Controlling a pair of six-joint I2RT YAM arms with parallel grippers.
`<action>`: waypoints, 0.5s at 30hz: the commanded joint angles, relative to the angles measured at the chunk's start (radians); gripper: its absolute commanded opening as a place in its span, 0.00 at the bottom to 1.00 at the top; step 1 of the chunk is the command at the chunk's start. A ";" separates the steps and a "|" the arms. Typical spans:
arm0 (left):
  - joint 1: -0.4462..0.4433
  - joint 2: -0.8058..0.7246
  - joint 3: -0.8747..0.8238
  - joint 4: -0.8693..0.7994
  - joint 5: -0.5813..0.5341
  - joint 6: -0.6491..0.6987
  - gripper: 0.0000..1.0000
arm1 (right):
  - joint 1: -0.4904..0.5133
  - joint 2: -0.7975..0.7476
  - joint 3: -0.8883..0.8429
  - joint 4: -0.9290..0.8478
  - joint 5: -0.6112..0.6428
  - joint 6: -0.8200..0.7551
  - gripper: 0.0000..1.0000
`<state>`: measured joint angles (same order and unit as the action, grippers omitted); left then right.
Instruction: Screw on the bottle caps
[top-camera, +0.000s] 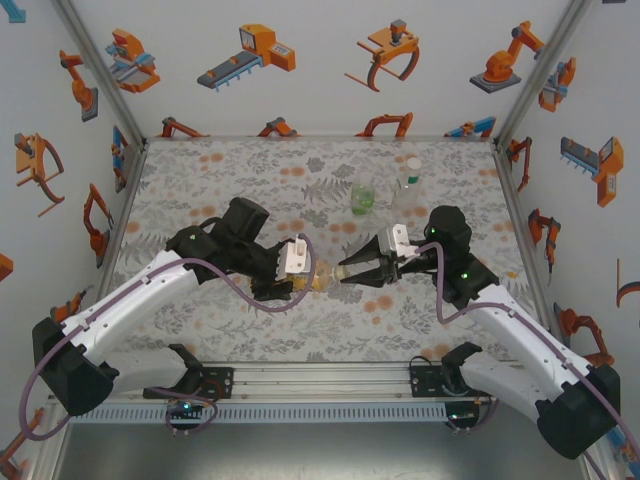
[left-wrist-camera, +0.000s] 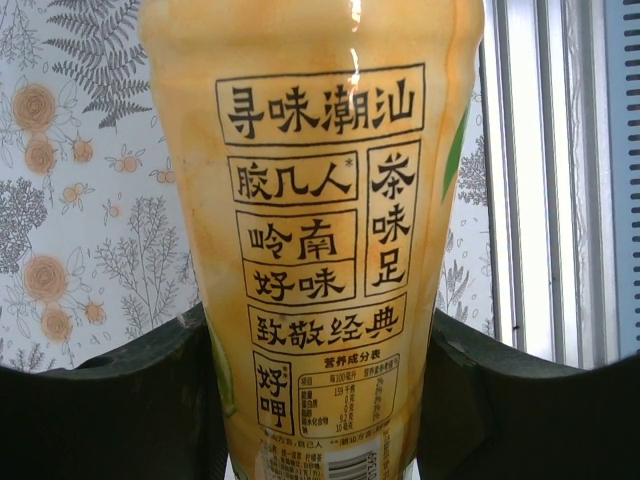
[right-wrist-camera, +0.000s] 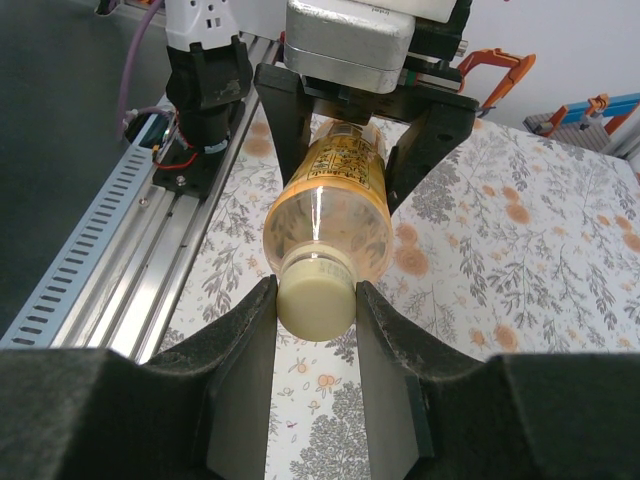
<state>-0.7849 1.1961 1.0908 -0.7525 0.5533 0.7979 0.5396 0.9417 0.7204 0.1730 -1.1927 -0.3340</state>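
The tall amber-yellow bottle (top-camera: 318, 280) hangs on its side above the cloth, in front of the two arm bases. My left gripper (top-camera: 288, 285) is shut on its labelled body (left-wrist-camera: 320, 200), with the dark fingers (left-wrist-camera: 120, 410) pressed against both sides. My right gripper (top-camera: 346, 272) faces it from the right, shut on the pale yellow cap (right-wrist-camera: 318, 305) that sits on the bottle's mouth. In the right wrist view the bottle (right-wrist-camera: 330, 210) points straight at the camera, with the left gripper (right-wrist-camera: 345, 150) behind it.
A squat green-tinted bottle (top-camera: 362, 197) and a clear bottle (top-camera: 408, 185) stand upright at the back right of the floral cloth (top-camera: 200, 190). The metal rail (top-camera: 320, 380) runs along the near edge. Patterned walls enclose the table.
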 joint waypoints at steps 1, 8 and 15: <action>-0.009 -0.011 0.017 0.030 0.043 -0.029 0.00 | 0.019 -0.016 -0.018 0.023 -0.032 -0.024 0.00; -0.007 -0.033 0.006 0.062 0.052 -0.049 0.00 | 0.020 -0.038 -0.031 0.023 -0.011 -0.033 0.00; -0.005 -0.028 0.007 0.069 0.071 -0.061 0.00 | 0.025 -0.041 -0.034 0.015 0.004 -0.060 0.00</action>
<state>-0.7887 1.1919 1.0908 -0.7486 0.5701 0.7712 0.5461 0.9066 0.7036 0.1848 -1.1767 -0.3641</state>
